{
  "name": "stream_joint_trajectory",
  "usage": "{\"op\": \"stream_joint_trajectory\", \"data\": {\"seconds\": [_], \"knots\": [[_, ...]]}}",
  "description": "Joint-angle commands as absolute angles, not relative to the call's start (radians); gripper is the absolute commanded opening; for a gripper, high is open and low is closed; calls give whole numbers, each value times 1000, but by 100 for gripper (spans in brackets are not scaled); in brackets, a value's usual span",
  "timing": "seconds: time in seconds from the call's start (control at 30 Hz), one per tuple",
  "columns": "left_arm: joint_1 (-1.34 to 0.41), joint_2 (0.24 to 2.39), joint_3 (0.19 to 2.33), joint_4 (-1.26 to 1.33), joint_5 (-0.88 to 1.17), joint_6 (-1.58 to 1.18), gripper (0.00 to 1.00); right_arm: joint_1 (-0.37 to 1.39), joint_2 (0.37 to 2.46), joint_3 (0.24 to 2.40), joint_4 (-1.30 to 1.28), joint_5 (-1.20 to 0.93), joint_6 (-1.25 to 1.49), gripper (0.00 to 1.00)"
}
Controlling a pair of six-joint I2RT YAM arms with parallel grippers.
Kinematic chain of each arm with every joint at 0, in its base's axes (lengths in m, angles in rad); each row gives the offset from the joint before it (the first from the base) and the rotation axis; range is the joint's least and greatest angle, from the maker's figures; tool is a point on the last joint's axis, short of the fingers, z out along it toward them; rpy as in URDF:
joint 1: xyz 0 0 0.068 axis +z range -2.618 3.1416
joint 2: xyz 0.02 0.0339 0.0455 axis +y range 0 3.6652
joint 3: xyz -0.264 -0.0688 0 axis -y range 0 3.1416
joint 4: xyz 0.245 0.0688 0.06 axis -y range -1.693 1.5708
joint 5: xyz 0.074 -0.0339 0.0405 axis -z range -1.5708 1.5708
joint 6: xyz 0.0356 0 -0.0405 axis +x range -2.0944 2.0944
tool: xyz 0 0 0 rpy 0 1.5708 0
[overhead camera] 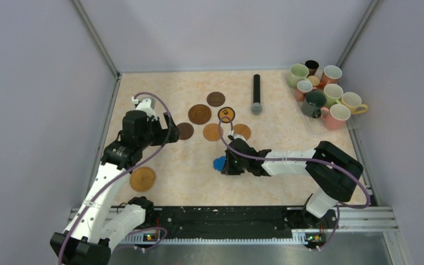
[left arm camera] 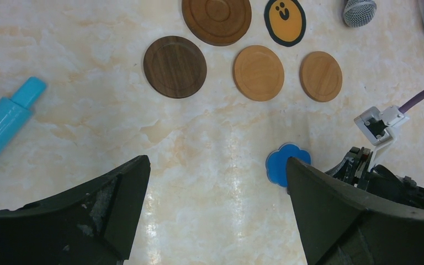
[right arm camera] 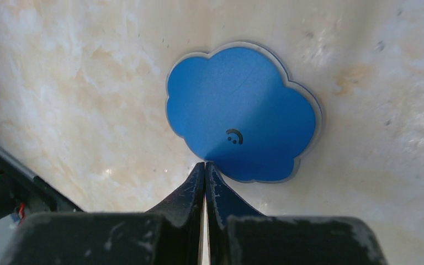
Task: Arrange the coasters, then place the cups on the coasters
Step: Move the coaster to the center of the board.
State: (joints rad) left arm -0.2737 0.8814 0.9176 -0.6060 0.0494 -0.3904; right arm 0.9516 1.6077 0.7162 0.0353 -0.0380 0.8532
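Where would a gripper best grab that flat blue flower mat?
Probably a rim lobe of the blue coaster, from the side where the right gripper sits shut. It lies thin and flat on the table, so only an edge can be pinched.

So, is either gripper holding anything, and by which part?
Left gripper open, empty. Right gripper shut at the blue coaster edge; whether it pinches the rim cannot be told.
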Motion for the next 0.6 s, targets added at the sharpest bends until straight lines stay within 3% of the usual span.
{"op": "stream_joint_trajectory", "data": {"seconds": [0.0,0.57], "knots": [[-271,866,914,-572,32,-385,99,952,1631,768,24,102,793,0],[-272,862,913,-573,35,-386,99,863,1671,815,61,119,656,0]]}}
